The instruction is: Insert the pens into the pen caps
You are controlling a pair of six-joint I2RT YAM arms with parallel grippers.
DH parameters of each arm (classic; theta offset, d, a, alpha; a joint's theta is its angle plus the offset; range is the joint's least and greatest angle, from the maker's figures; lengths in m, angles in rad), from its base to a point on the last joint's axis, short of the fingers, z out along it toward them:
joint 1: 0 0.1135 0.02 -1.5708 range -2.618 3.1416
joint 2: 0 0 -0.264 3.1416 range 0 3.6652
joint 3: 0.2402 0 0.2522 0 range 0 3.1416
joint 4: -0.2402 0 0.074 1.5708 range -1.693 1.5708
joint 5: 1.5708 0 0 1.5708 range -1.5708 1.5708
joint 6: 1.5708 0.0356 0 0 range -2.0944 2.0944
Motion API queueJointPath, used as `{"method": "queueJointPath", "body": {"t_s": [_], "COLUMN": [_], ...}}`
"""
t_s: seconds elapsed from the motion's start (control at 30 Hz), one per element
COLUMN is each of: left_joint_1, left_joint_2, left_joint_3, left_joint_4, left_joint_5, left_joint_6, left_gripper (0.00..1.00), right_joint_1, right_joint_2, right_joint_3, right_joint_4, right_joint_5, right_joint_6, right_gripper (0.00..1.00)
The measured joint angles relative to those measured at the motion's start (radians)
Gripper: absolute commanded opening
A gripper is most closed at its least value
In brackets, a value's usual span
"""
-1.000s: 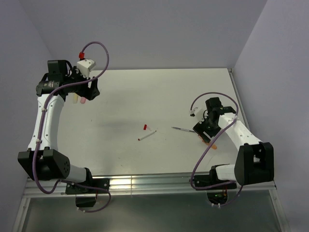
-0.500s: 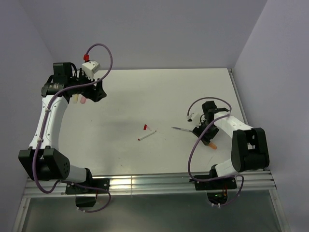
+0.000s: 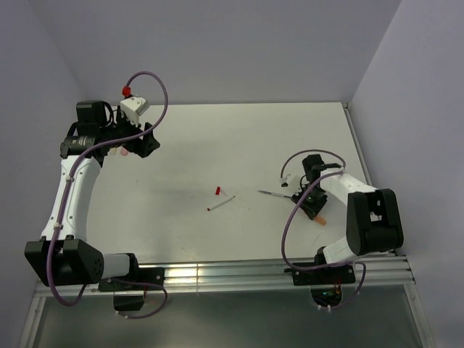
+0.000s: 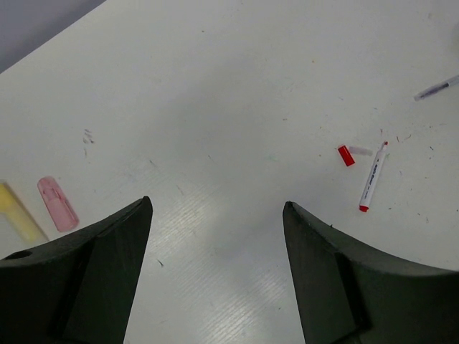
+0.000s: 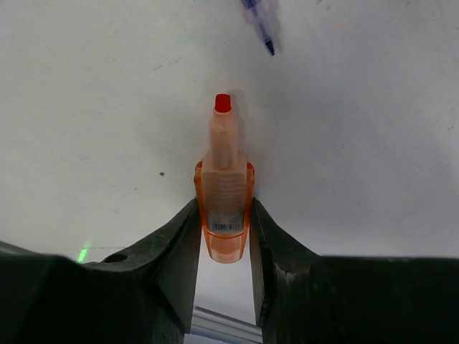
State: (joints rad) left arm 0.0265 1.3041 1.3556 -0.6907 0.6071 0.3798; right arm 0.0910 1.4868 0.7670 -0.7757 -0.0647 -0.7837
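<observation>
From above, the right claw [image 3: 312, 206] now sits low over the orange pen [image 3: 320, 217] at about 4 o'clock on the desk [image 3: 239, 138]. A second ago its arm was higher up and the claw stood wider. Since then the claw has dropped onto the pen. The left claw [image 3: 143, 143] hangs at about 10 o'clock and has only shifted a little, just beside the pink pen [image 3: 125, 151] and the yellow pen [image 3: 114, 150]. Near the middle, toward 6 o'clock, lie the red cap [image 3: 217, 191] and the white pen [image 3: 221, 203]. The thin grey pen [image 3: 272, 193] lies at 3 o'clock of them. From the left wrist, that claw's fingers stand wide apart with nothing between them. The pink and yellow pens lie at 9 o'clock of the gap, the red cap and white pen at 2 o'clock, all untouched. From the right wrist, the two fingers press the flanks of the orange pen's barrel, so the claw is clamped on it. The pen lies flat on the desk with its bare red nib pointing to 12 o'clock, and the grey pen's tip is just beyond. I read this as the grasp just completed: one pen is secured, but nothing has yet been capped. No orange cap shows in any view, so where this pen goes next I cannot tell.
</observation>
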Motion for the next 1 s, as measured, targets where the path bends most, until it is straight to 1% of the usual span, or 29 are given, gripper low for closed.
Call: {"method": "queueJointPath", "body": {"t_s": [0.03, 0.07, 0.13, 0.17, 0.23, 0.27, 0.37, 0.43, 0.53, 0.6, 0.7, 0.8, 0.9, 1.0], "left_joint_1": [0.0, 0.0, 0.0, 0.0, 0.0, 0.0, 0.0, -0.002, -0.025, -0.07, -0.193, -0.374, -0.582, -0.813], "left_joint_2": [0.0, -0.001, -0.001, -0.003, -0.014, -0.023, -0.062, -0.101, -0.145, -0.152, -0.155, -0.175, -0.203, -0.218], "left_joint_3": [0.0, 0.0, 0.001, 0.002, 0.002, 0.002, 0.0, -0.013, -0.022, -0.022, -0.058, -0.161, -0.293, -0.416], "left_joint_4": [0.005, 0.012, 0.022, 0.025, 0.038, 0.043, 0.068, 0.106, 0.143, 0.145, 0.126, 0.106, 0.096, 0.119], "left_joint_5": [-0.002, -0.003, -0.003, -0.003, 0.0, 0.006, 0.049, 0.095, 0.148, 0.16, 0.142, 0.065, -0.042, -0.137], "left_joint_6": [-0.002, -0.005, -0.007, -0.008, -0.004, 0.002, 0.031, 0.053, 0.094, 0.164, 0.321, 0.504, 0.678, 0.845], "left_gripper": [0.8, 0.81, 0.84, 0.9, 0.94, 0.98, 1.0, 0.99, 0.99, 0.94, 0.9, 0.88, 0.85, 0.81], "right_joint_1": [0.0, 0.0, -0.001, -0.002, -0.004, -0.005, -0.005, 0.002, 0.017, 0.027, 0.053, 0.103, 0.174, 0.224], "right_joint_2": [-0.007, -0.019, -0.075, -0.12, -0.21, -0.251, -0.312, -0.307, -0.236, -0.165, -0.04, 0.08, 0.171, 0.213], "right_joint_3": [0.0, 0.001, 0.017, 0.035, 0.112, 0.17, 0.351, 0.436, 0.52, 0.544, 0.55, 0.55, 0.55, 0.55], "right_joint_4": [-0.007, -0.024, -0.089, -0.126, -0.207, -0.24, -0.289, -0.307, -0.322, -0.312, -0.297, -0.285, -0.282, -0.283], "right_joint_5": [0.0, -0.002, -0.011, -0.021, -0.057, -0.089, -0.198, -0.296, -0.459, -0.549, -0.652, -0.703, -0.716, -0.727], "right_joint_6": [-0.001, -0.005, -0.016, -0.023, -0.026, -0.021, 0.03, 0.093, 0.214, 0.294, 0.407, 0.493, 0.554, 0.591], "right_gripper": [0.06, 0.01, 0.0, 0.0, 0.0, 0.0, 0.0, 0.0, 0.0, 0.0, 0.0, 0.0, 0.0, 0.0]}}
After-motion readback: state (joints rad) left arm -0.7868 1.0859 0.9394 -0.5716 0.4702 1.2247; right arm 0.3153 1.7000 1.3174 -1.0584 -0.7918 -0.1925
